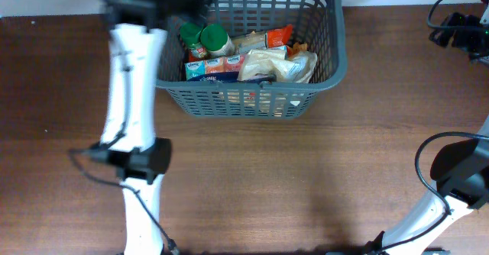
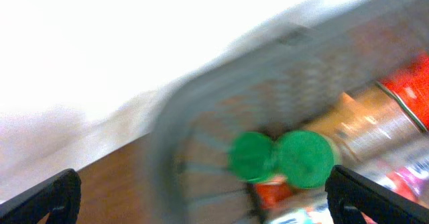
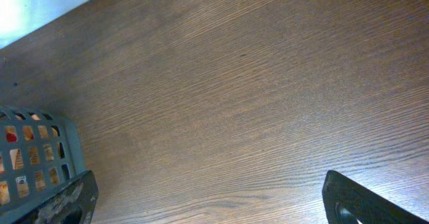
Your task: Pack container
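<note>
The dark grey basket [image 1: 330,53] stands at the table's far middle, holding two green-lidded jars [image 1: 205,37], snack packets and small boxes. My left gripper [image 1: 195,1] hovers over the basket's far left corner, open and empty. The left wrist view is blurred. In it the open jaws [image 2: 208,207] span the basket rim [image 2: 171,127] and the two green lids [image 2: 280,157]. My right gripper [image 3: 214,207] is open and empty above bare table, with a basket corner [image 3: 70,143] at its left.
Orange and pale packets [image 1: 279,60] fill the basket's right half. My right arm [image 1: 458,175] stands at the front right. Its gripper and a black cable hover at the far right. The brown wood table [image 1: 306,179] ends at a white wall behind.
</note>
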`<action>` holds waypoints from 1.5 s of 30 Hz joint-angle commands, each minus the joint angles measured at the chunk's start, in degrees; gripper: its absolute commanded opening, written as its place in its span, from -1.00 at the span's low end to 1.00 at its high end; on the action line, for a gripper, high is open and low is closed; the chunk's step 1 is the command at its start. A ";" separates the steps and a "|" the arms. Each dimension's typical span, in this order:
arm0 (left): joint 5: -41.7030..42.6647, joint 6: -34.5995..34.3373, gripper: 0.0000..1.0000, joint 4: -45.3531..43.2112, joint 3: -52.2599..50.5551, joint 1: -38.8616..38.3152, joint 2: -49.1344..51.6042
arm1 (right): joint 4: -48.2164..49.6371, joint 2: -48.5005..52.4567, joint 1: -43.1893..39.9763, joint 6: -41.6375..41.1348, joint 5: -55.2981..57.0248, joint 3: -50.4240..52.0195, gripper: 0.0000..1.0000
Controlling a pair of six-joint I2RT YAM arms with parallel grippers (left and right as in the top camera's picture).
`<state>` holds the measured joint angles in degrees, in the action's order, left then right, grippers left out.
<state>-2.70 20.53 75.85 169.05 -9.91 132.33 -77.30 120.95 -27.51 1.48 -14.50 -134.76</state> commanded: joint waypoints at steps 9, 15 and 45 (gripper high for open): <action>2.34 -19.91 0.98 6.27 0.15 27.61 -2.69 | 0.15 -0.87 -0.26 -0.28 -0.28 0.33 0.97; 3.37 -19.89 0.98 6.29 0.15 29.73 -2.69 | 0.15 -0.98 1.09 -0.28 -0.26 0.35 0.97; 3.37 -19.89 0.98 6.29 0.15 29.68 -2.69 | 46.45 -95.69 28.09 10.08 13.42 87.10 0.97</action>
<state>0.25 1.19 82.19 169.36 19.73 129.05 -34.81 39.20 0.86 11.99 -0.25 -65.60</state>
